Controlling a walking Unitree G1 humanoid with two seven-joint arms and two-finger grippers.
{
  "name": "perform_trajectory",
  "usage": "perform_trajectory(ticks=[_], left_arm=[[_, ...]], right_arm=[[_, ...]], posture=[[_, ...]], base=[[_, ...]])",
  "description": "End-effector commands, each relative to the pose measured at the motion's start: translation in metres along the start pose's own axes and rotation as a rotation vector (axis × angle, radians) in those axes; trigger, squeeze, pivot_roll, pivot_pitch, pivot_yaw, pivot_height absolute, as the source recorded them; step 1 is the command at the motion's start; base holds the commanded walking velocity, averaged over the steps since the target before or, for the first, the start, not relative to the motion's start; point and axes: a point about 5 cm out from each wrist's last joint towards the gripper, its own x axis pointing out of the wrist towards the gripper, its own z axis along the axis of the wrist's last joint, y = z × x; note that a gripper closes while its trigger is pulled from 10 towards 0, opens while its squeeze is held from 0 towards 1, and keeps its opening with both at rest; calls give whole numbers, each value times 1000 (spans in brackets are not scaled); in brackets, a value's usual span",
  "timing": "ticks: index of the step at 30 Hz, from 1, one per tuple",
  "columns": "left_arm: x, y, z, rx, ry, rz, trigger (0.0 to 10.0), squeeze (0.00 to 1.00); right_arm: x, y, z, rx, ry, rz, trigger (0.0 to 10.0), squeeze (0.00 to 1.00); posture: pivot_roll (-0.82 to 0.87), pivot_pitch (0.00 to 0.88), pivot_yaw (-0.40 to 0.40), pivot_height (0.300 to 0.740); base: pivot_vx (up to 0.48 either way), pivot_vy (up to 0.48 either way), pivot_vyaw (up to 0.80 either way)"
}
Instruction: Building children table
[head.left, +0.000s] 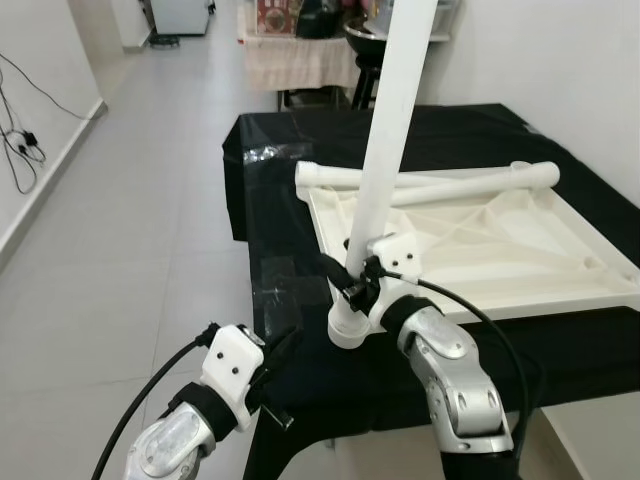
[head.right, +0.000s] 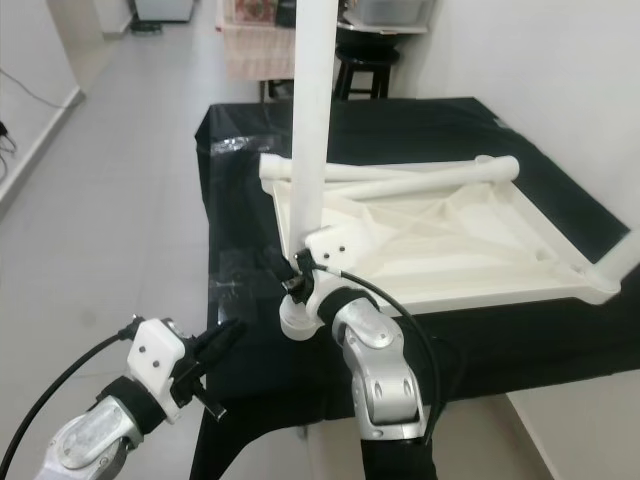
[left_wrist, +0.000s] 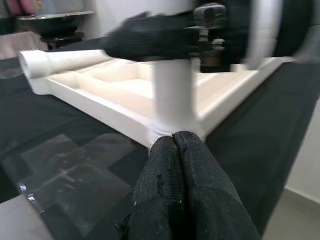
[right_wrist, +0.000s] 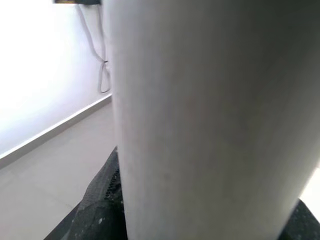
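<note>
Surface (head.left: 470, 125): black-covered, carrying the upturned white tabletop (head.left: 480, 250).
Room: grey tiled floor (head.left: 150, 200), white walls.
Right end effector (head.left: 352, 288): clamped on upright white leg (head.left: 390, 140) at the tabletop's near corner.
Left end effector (head.left: 283, 350): fingers pressed together, empty, near the surface's edge.

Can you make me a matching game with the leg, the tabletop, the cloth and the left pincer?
Things:
1. held leg
2. tabletop
3. cloth
4. left pincer

States:
A. black, spread under everything
B. shut, with nothing in it, near the table's corner
C. standing up, gripped by the right pincer
D. lying upside down, ribs showing, two more legs resting on it

Pairs: 1-C, 2-D, 3-A, 4-B
</note>
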Motion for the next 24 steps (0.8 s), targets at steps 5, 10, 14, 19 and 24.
perform_trajectory(ticks=[5,10,14,19,24], left_arm=[[-3,-7,2,-73,-22,22,10000,0],[0,-11,4,-91,-29,10,10000,0],[2,-13,3,-106,-31,9,10000,0],[5,-10,2,-123,-28,7,10000,0],[7,-8,1,-132,-26,9,10000,0]], right_arm=[[10,-37,-12,-30,93,8,10000,1000],[14,-39,9,-14,9,192,10000,1000],[15,-39,17,-33,-10,342,10000,0],[29,-39,21,-27,-11,535,10000,0],[38,-35,20,16,-12,599,1490,0]], posture=[[58,67,-75,740],[57,69,-85,740],[55,68,-91,740],[66,65,-98,740],[74,64,-99,740]], base=[[0,0,0],[0,0,0],[0,0,0],[0,0,0],[0,0,0]])
